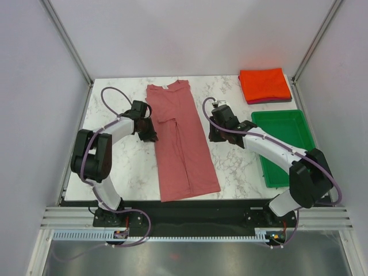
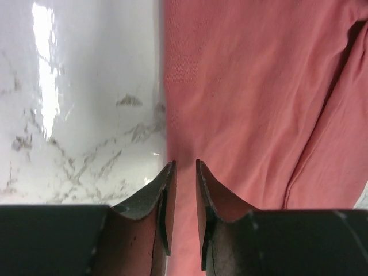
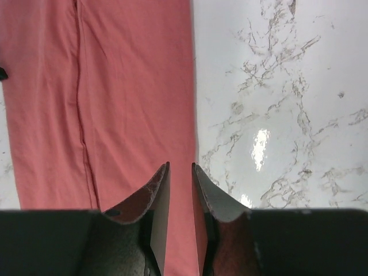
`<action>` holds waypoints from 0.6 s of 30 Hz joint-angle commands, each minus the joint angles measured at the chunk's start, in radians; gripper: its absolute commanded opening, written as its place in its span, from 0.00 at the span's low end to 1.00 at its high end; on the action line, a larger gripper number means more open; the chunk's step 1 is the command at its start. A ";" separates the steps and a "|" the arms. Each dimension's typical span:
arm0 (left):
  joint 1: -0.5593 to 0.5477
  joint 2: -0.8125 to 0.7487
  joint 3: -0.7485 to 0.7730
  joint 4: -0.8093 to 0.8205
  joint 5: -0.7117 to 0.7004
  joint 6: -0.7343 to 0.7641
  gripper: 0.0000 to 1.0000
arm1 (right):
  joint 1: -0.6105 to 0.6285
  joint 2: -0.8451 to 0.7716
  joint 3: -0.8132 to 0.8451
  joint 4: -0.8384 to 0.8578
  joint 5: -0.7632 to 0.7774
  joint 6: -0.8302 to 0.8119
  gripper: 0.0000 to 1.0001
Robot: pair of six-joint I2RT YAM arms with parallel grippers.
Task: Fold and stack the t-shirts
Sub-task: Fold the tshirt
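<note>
**Dusty-rose t-shirt (image 1: 181, 144).** It is laid flat on the marble worktop (image 1: 132, 169), folded lengthwise into a long narrow strip. The neck end is turned away from the arm bases and the hem towards them. A lengthwise fold line is seen down the middle. The strip lies between the two end effectors.

**Left end effector (image 2: 185, 164).** It is set at the strip's left long edge, roughly at mid-length. In the left wrist view that edge is seen running away from just beside the left finger (image 2: 144, 201). Cloth is shown to the right of the tips and bare marble to the left. The fingers are held narrowly apart, and cloth is visible through the gap.

**Right end effector (image 3: 180, 165).** It is placed at the opposite long edge. In the right wrist view the edge is seen running away from the gap between the fingers, with cloth to the left and marble to the right. These fingers are likewise parted by a narrow gap.

The right pair of tips is clear of the cloth; whether the left pair touches it cannot be told.

**Stack.** Beyond and to the right of the right end effector, at the far right corner, a folded orange-red t-shirt (image 1: 264, 83) is stacked on a folded dark maroon t-shirt (image 1: 276, 100). Only a thin edge of the maroon one is shown.

**Green plastic tray (image 1: 290, 129).** It is set to the right of the right end effector, nearer the bases than the stack. It is partly crossed by the right arm.
</note>
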 commanded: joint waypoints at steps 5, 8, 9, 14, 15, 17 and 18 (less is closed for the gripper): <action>0.022 0.125 0.179 -0.002 -0.052 0.039 0.24 | -0.042 0.083 0.041 0.069 -0.044 -0.034 0.29; 0.025 0.161 0.210 -0.013 -0.095 0.043 0.22 | -0.051 0.094 0.033 0.092 -0.061 -0.037 0.29; 0.025 0.171 0.218 -0.015 -0.106 0.049 0.22 | -0.053 0.099 0.032 0.092 -0.061 -0.039 0.29; 0.031 0.252 0.304 -0.022 -0.121 0.069 0.18 | -0.068 0.096 -0.007 0.149 -0.065 -0.044 0.29; 0.034 0.262 0.319 -0.028 -0.128 0.077 0.18 | -0.071 0.094 -0.034 0.169 -0.071 -0.035 0.29; 0.051 0.306 0.368 -0.059 -0.153 0.085 0.17 | -0.087 0.097 -0.056 0.203 -0.128 -0.008 0.27; 0.057 0.320 0.387 -0.071 -0.152 0.086 0.17 | -0.093 0.100 -0.063 0.206 -0.142 -0.002 0.27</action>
